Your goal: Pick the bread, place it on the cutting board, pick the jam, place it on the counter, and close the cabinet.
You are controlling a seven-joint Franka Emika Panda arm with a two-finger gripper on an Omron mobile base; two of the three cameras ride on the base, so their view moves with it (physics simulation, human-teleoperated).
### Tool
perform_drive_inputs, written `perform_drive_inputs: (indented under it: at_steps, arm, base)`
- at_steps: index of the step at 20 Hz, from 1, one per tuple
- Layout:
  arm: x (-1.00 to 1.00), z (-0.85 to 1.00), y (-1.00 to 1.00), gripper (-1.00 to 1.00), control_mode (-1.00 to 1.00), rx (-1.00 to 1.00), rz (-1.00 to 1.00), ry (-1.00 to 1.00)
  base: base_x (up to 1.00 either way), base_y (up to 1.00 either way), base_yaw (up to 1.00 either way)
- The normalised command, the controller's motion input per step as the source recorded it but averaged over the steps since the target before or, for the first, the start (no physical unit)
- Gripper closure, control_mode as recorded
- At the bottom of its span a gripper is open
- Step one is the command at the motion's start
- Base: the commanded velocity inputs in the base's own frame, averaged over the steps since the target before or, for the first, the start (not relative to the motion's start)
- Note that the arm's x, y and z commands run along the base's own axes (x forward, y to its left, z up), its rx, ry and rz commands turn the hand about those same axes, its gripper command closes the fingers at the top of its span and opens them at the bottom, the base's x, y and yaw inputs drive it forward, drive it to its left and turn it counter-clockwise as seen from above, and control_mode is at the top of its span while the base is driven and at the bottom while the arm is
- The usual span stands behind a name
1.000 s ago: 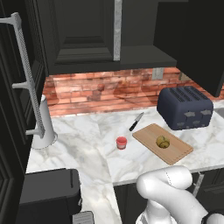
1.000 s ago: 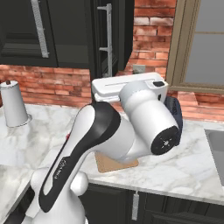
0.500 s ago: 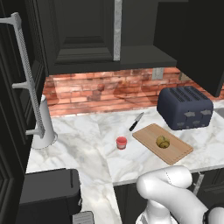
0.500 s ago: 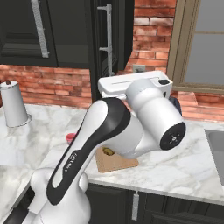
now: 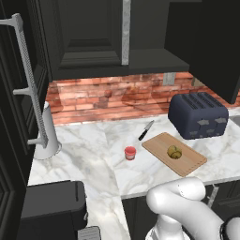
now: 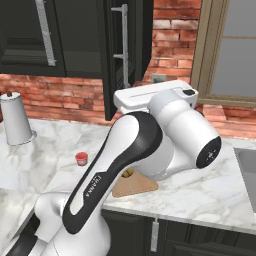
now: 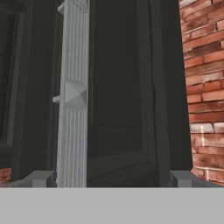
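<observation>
The bread (image 5: 174,151) is a round golden bun lying on the wooden cutting board (image 5: 190,162); it peeks out behind my arm as bread (image 6: 128,173) on the cutting board (image 6: 136,186). The red jam (image 5: 130,153) jar stands upright on the marble counter (image 5: 84,154), left of the board, and appears again as jam (image 6: 81,158). The black upper cabinet (image 5: 108,37) is open, and its door (image 6: 112,55) juts out edge-on. My gripper (image 7: 111,179) is open facing that cabinet door (image 7: 118,96), with nothing between its fingertips (image 7: 41,178). The silver bar handle (image 7: 72,96) rises just right of the left tip.
A dark blue toaster (image 5: 197,115) stands behind the board, and a knife (image 5: 146,130) lies beside it. A grey canister (image 5: 47,136) sits at the counter's left. A black appliance (image 5: 51,206) is at the lower left. Brick wall (image 7: 203,87) is right of the door. A sink (image 6: 247,170) lies far right.
In the right base view my arm's upper joint has swung right and the hand has shifted right too. The bread, board and jam have not moved.
</observation>
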Motion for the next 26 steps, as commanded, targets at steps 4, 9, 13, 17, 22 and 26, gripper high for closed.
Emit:
perform_drive_inputs:
  at_steps: [4,9,13,17,22,26]
  arm:
    - [0.0,0.0,0.0,-1.0,-1.0,0.0,0.09,0.0]
    - [0.0,0.0,0.0,-1.0,-1.0,0.0,0.09,0.0]
    - [0.0,0.0,0.0,-1.0,-1.0,0.0,0.1,0.0]
    - [0.0,0.0,0.0,-1.0,-1.0,0.0,0.1,0.0]
    - [0.0,0.0,0.0,-1.0,-1.0,0.0,0.11,0.0]
    - [0.0,0.0,0.03,-1.0,-1.0,0.0,0.09,0.0]
  base:
    - [0.0,0.0,0.0]
    - [0.0,0.0,0.0]
    - [0.0,0.0,0.0]
    - [0.0,0.0,0.0]
    - [0.0,0.0,0.0]
    - [0.0,0.0,0.0]
